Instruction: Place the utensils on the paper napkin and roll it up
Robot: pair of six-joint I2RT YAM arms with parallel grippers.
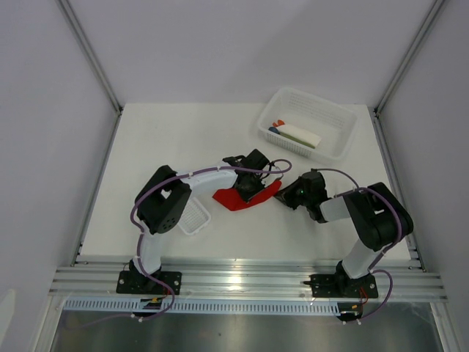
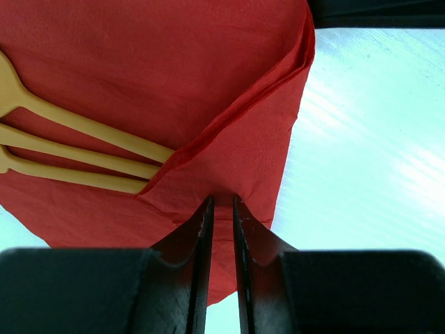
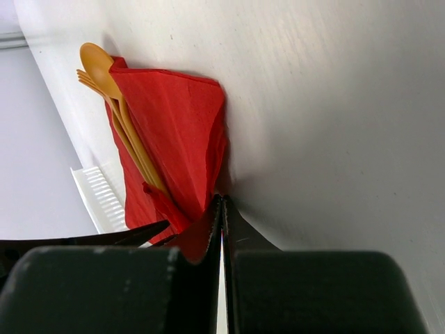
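The red paper napkin (image 1: pixel 236 198) lies mid-table, partly folded over the orange utensils. In the left wrist view three orange handles (image 2: pixel 76 149) run under a folded flap of the napkin (image 2: pixel 174 69). My left gripper (image 2: pixel 221 203) (image 1: pixel 253 191) is nearly closed, resting on the folded flap. In the right wrist view the napkin (image 3: pixel 174 125) covers only the utensils' handle ends, with the spoon head and fork tines sticking out at the far end. My right gripper (image 3: pixel 221 202) (image 1: pixel 283 196) is shut at the napkin's near corner, nothing between its tips.
A narrow white ribbed tray (image 1: pixel 194 218) lies left of the napkin by the left arm, also in the right wrist view (image 3: pixel 101 198). A white mesh basket (image 1: pixel 333 139) with white, blue and green items stands at the back right.
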